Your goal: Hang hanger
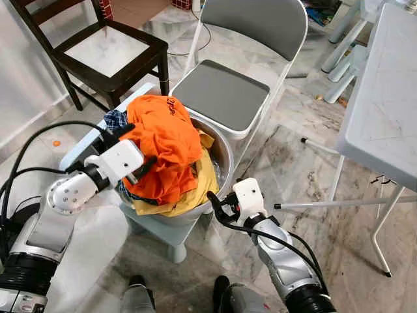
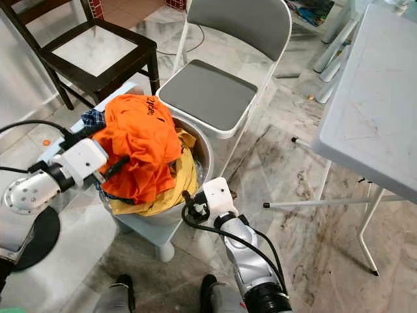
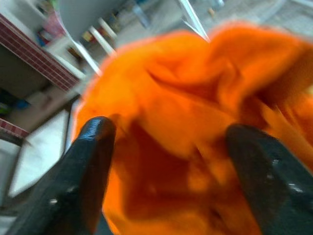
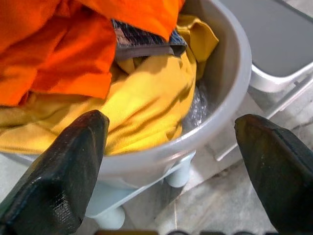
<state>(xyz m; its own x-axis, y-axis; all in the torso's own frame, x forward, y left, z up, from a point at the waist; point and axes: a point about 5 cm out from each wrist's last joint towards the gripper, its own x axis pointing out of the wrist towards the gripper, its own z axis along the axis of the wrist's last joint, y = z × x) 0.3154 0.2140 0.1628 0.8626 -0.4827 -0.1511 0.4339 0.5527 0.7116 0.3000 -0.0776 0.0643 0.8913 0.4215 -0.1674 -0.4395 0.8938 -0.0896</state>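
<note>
Both of my hands are spread. Left hand point(image 3: 166, 161) has its fingers point(image 3: 83, 171) apart against the orange shirt point(image 1: 163, 140) heaped in the grey basin point(image 4: 215, 117). Right hand point(image 4: 171, 161) hovers at the basin's rim, gripping nothing. Yellow cloth point(image 4: 142, 107) lies underneath. Basin sits on a pale stool point(image 1: 166, 231), before a grey folding chair point(image 1: 225, 91). Hanger: cannot tell where.

**A Stool Holds the Washing Tub**

A small pale blue stool point(image 1: 171, 233) stands on the shiny marble floor point(image 1: 313, 176). A grey tub point(image 1: 220, 153) sits right on top of it, full of clothes. An orange shirt point(image 1: 163, 140) is on top, and a yellow cloth point(image 1: 195, 189) hangs over the rim.
</note>
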